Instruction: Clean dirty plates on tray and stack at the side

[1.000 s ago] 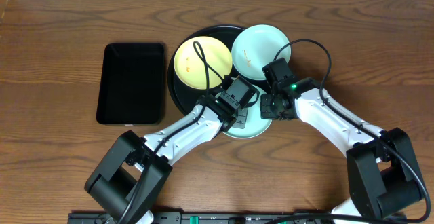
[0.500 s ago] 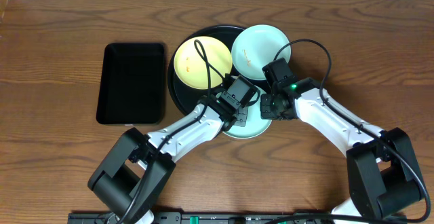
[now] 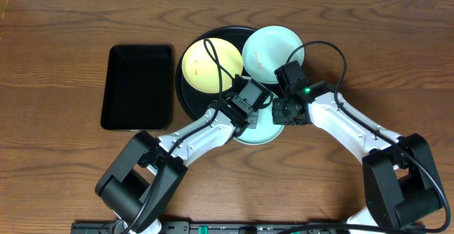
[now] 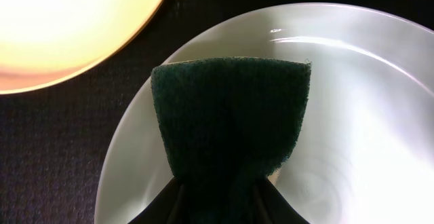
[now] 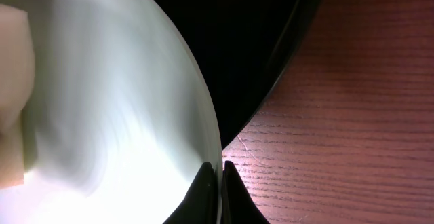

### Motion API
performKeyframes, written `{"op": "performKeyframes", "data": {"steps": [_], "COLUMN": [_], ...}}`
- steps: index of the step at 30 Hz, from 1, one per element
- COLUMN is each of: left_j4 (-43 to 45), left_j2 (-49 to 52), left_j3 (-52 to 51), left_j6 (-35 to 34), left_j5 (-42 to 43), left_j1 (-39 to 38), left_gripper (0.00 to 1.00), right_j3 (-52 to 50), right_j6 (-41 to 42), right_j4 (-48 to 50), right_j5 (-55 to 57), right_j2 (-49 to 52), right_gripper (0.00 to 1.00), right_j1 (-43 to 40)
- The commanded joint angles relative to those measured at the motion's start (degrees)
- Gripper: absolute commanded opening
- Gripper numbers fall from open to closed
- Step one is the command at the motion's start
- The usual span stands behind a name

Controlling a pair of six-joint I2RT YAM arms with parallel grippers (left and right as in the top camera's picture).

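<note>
Overhead, the mint plate sits on the round tray's side toward the table's near edge, overhanging the rim. Left fingers clamp a green pad over its face. Right fingers pinch its rim, closed tight. Scrubbing looks to be the step in hand, with nothing stacked yet. Next, I'd judge, the pad must sweep across while that pinch steadies the plate. Count: three plates, this one, a second mint plate and a yellow plate; two trays, round and a rectangular tray; one pad.
</note>
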Motion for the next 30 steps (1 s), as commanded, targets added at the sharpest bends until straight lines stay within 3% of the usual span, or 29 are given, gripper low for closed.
{"op": "performKeyframes", "data": {"steps": [1,10,21,30], "left_j4": [0.15,2.29,10.64,10.69], "left_j2": [2.36,2.71,1.86,-14.36], "left_j3": [-1.01,-1.01,-0.22,5.68], "left_j6": [1.01,3.54,9.38,9.38], "left_j5": [-1.33,-1.60,-9.05,-9.03], "left_j1": [0.31,0.31,1.40,5.77], "left_gripper": [0.08,0.08,0.08,0.08], "right_j3": [-0.81,-0.81,-0.81,-0.81], "right_j6": [-0.90,-0.90,-0.92,-0.90], "right_j4": [-1.01,-0.96,-1.05,-1.14], "right_j5": [0.94,0.94,0.94,0.94], "right_j2": [0.09,0.09,0.09,0.09], "right_gripper": [0.01,0.01,0.01,0.01], "right_j1": [0.57,0.57,0.57,0.57]}}
